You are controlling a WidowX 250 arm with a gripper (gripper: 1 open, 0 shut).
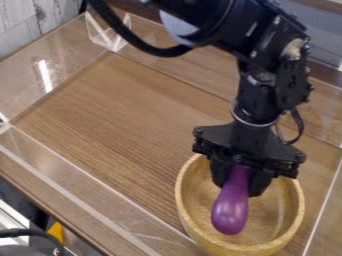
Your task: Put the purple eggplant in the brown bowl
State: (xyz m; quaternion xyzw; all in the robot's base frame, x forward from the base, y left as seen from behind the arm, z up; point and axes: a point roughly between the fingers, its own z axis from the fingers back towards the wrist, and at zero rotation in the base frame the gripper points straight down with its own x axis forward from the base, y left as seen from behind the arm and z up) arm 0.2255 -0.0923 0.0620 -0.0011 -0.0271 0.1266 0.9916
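The purple eggplant hangs nearly upright inside the brown bowl, its rounded lower end down in the hollow. Its narrow upper end sits between the black fingers of my gripper, which points straight down over the bowl and is shut on the eggplant. I cannot tell whether the eggplant's tip touches the bowl's floor. The bowl stands at the front right of the wooden table.
The wooden table stretches to the left of and behind the bowl. Clear plastic walls fence it at the left and front. The black arm rises from the gripper toward the top of the view.
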